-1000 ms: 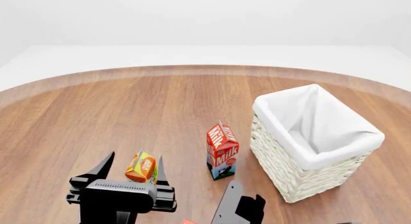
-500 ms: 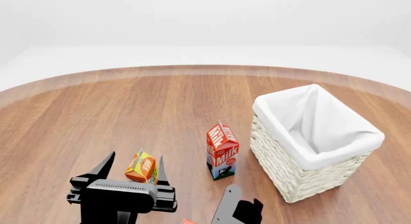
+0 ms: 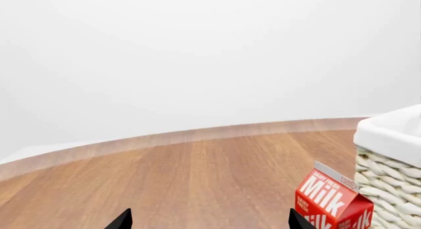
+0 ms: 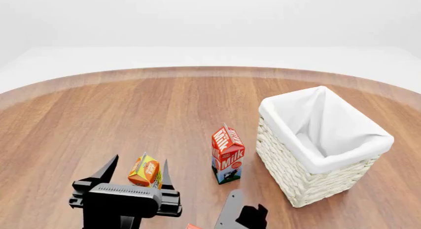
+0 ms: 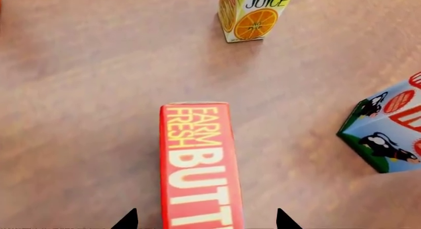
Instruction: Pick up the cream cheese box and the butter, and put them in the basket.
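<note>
Butter (image 5: 199, 165) lies flat, long axis running away between right gripper's (image 5: 205, 221) spread fingertips | head view shows only its corner | left gripper (image 4: 135, 171) released

Basket (image 4: 309, 182) mouth open upward, nothing above its rim. Milk carton (image 4: 228, 154) upright just beside the basket's left wall; narrow gap between them. Juice carton (image 4: 145, 171) upright outside the left tool's (image 4: 134, 172) spread fingers. Butter (image 5: 199, 165) flat between the right tool's (image 5: 201, 220) parted tips, bare tabletop (image 5: 79, 120) either side.

butter (image 5: 199, 167) "FARM FRESH BUTT…", carton (image 5: 253, 15) "JUICE", milk carton (image 4: 228, 153) "Milk"
</note>
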Controlling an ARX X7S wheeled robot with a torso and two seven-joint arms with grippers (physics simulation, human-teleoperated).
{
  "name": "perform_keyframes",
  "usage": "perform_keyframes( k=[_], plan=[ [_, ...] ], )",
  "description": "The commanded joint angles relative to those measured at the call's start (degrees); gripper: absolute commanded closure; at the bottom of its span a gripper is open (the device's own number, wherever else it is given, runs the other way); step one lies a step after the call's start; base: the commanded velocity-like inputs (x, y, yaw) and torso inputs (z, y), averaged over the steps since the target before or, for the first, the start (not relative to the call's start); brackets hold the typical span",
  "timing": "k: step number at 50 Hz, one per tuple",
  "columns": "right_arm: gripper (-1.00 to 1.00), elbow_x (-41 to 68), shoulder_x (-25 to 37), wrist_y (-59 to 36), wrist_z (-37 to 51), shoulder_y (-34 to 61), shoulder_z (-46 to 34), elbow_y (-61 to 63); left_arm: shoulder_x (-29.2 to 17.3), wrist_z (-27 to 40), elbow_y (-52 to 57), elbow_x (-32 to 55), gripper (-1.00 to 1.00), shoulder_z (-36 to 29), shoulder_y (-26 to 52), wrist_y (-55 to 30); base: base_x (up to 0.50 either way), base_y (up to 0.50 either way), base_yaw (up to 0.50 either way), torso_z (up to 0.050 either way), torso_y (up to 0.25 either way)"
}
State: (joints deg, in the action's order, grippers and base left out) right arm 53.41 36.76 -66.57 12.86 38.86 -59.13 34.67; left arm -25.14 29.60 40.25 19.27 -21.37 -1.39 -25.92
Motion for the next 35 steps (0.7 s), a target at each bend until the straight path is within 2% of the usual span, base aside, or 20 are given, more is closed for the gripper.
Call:
perform_keyframes(
  k=[1, 35],
  plan=[
    [-1.00, -0.6, -0.5, 0.2, -0.1, -0.2, -1.1, -0.8, -0.1, 0.1, 0.0, 0.0, -1.00, -0.3, 0.1, 0.0, 0.00, 0.00, 0.00, 0.000, 0.000],
    [-1.00, -5.8, -2.7, 3.5, -2.4, -0.8, -5.6, -8.2, -0.5, 0.5, 0.1, 0.4, -1.00, -0.4, 0.3, 0.1, 0.00, 0.00, 0.00, 0.000, 0.000]
  ],
)
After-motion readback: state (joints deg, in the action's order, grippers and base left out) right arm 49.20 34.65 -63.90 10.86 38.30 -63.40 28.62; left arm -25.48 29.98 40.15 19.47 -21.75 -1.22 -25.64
